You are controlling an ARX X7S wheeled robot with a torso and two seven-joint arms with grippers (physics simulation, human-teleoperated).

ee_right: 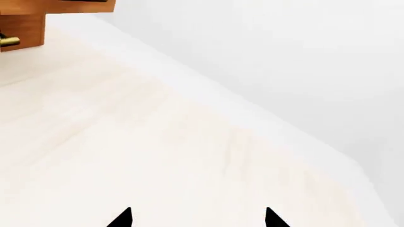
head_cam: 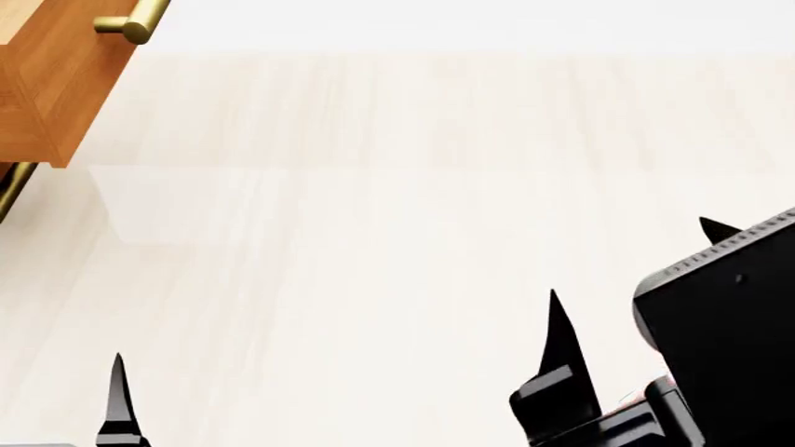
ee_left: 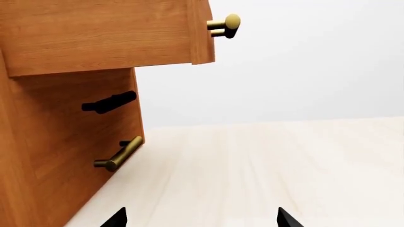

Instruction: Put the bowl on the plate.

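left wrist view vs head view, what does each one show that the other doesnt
Only the left wrist view shows the wooden cabinet's front with a black handle and a lower brass handle. Only the head view shows the right gripper, open, and its black arm housing. Both show the pale wood tabletop, the open drawer with its brass knob, and the left gripper, open. Neither shows the bowl, and only the head view shows a bit of the plate.

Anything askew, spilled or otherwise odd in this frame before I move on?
Nothing is spilled or damaged. The oddity is that no bowl shows in any view: only a bit of the plate, bare pale tabletop and a wooden cabinet with brass handles, one drawer standing out from its front. Both grippers, left and right, are open and empty.
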